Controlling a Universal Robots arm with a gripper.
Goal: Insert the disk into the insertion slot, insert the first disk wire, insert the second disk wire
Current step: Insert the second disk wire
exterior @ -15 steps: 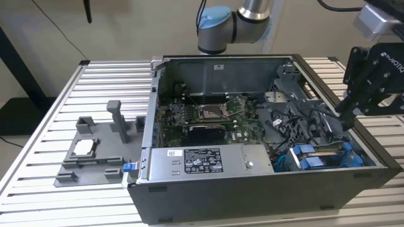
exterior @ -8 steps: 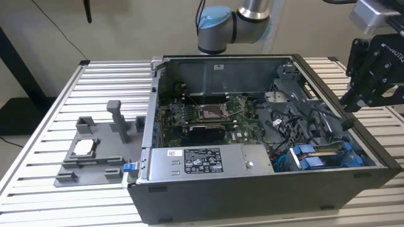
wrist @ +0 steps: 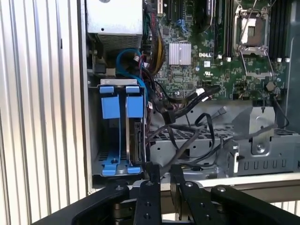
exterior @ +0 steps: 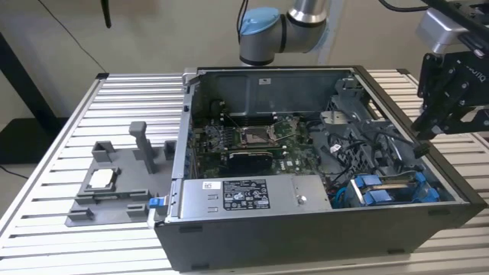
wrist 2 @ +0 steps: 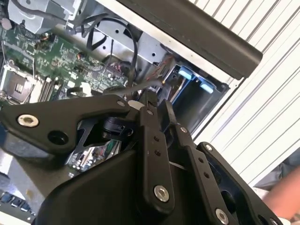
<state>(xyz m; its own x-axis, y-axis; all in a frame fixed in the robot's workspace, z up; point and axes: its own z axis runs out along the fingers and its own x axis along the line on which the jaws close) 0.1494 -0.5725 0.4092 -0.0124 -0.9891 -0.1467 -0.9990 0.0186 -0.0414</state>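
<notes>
The insertion slot point(wrist: 95, 140) is the grey bay with blue tabs in the case corner, also seen in the exterior view point(exterior: 353, 193) and the second wrist view point(wrist 2: 190, 96). The disk point(wrist: 138, 143) stands on edge inside it, with its blue bracket point(wrist: 115, 168) at the bay's mouth. A tangle of black wires point(wrist: 187, 133) lies beside the bay; whether any is plugged into the disk is hidden. My gripper point(exterior: 420, 146) hangs over the case wall at the exterior view's right, above the bay. Its fingers point(wrist: 152, 173) stand close together, slightly open, with nothing held between them.
The open computer case point(exterior: 306, 240) lies on a slatted metal table point(exterior: 46, 229). A grey plastic tray with upright posts point(exterior: 114, 200) holds a small silver chip point(exterior: 102, 179) at the exterior view's left. The motherboard point(wrist: 211, 61) and power supply point(exterior: 252, 195) fill the case.
</notes>
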